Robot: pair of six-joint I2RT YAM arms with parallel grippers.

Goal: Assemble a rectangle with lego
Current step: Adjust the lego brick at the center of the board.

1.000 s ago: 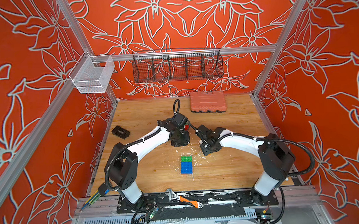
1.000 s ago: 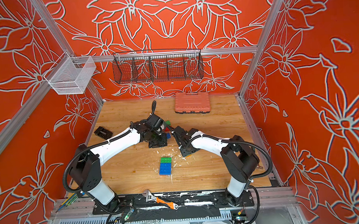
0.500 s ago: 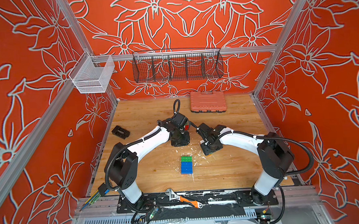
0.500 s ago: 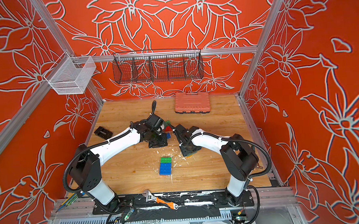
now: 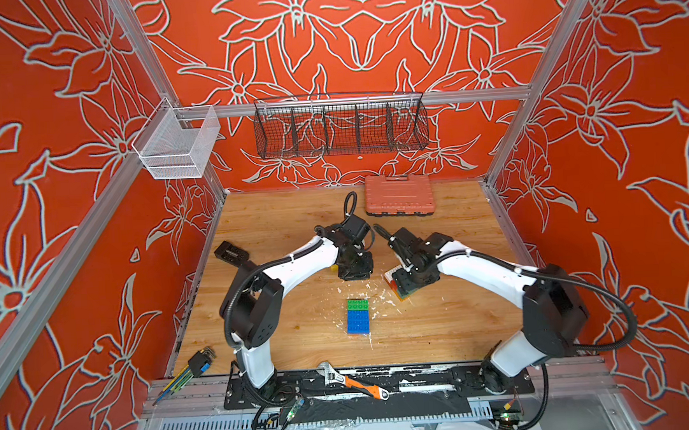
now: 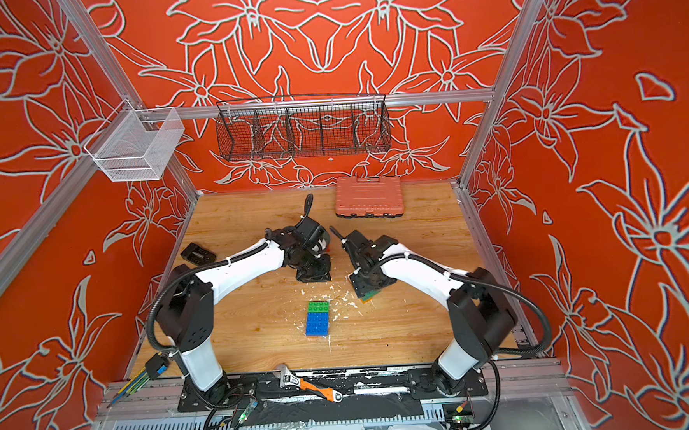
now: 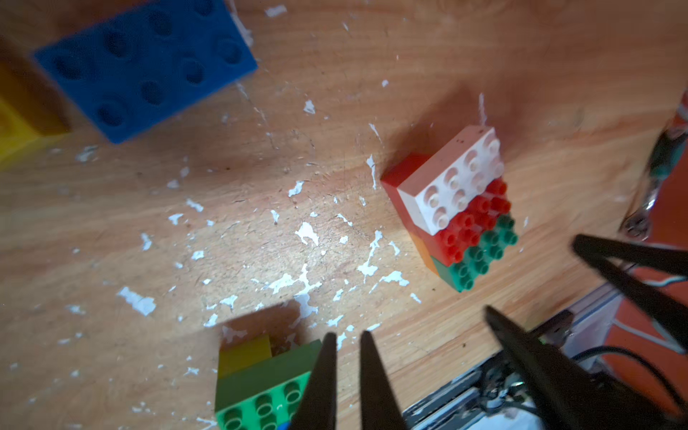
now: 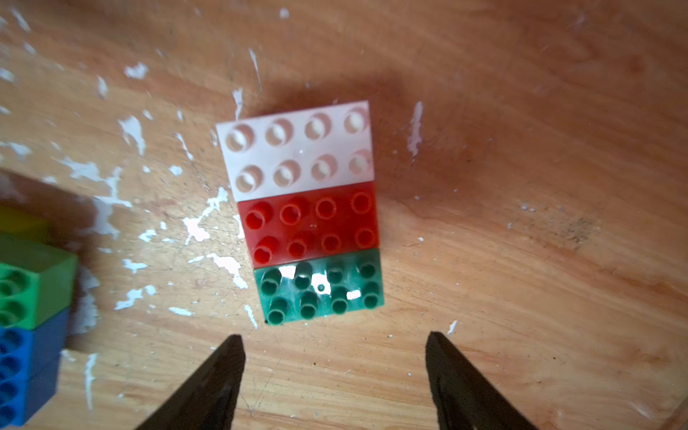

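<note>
A flat block of white, red and dark green lego [image 8: 305, 212] lies on the wooden table, just ahead of my right gripper [image 8: 333, 338], which hangs open above it and holds nothing. In a top view that gripper [image 5: 409, 285] covers most of the block [image 5: 392, 276]. A lime brick joined to blue ones [image 5: 358, 315] lies nearer the front. My left gripper [image 7: 346, 337] is shut and empty, its tips beside that lime brick [image 7: 260, 387]. A loose blue brick [image 7: 145, 67] and a yellow one [image 7: 18, 123] lie close under the left wrist.
A salmon-pink ribbed case [image 5: 399, 195] sits at the back. A small black part [image 5: 231, 253] lies at the left edge. A wrench [image 5: 349, 382] and hex keys [image 5: 193, 367] rest by the front rail. Wire baskets [image 5: 340, 125] hang on the back wall.
The right gripper's jaws have spread wider over the white, red and green block. The left gripper has closed on nothing. Both arms have shifted to the right.
</note>
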